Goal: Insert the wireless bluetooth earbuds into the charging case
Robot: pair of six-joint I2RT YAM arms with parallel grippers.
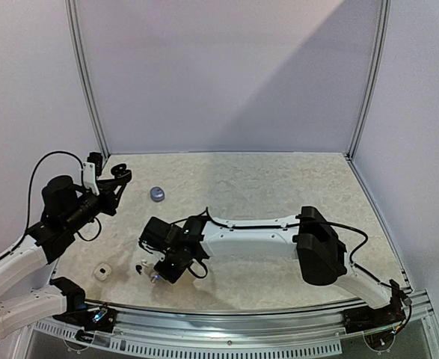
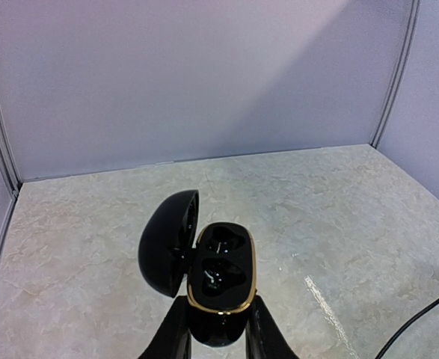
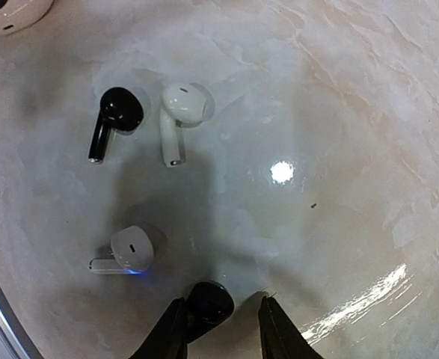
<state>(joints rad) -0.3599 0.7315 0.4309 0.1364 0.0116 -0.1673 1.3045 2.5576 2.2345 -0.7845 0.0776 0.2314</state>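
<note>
My left gripper (image 2: pixel 218 318) is shut on a black charging case (image 2: pixel 223 269) with a gold rim. Its lid stands open to the left and both cavities are empty. It is held above the table at the far left (image 1: pixel 118 176). My right gripper (image 3: pixel 225 308) is open, low over the table, with a black earbud (image 3: pixel 208 301) between the fingers, against the left one. A greyish-lavender earbud (image 3: pixel 130 250) with a blue light lies just left of it. A second black earbud (image 3: pixel 117 112) and a white earbud (image 3: pixel 181 105) lie farther off.
A white case (image 1: pixel 102 271) sits near the front left edge and also shows in the right wrist view (image 3: pixel 11 10). A lavender case (image 1: pixel 157 194) sits at the back left of the table. Purple walls close off the back and sides. The right arm (image 1: pixel 256 239) stretches across the front.
</note>
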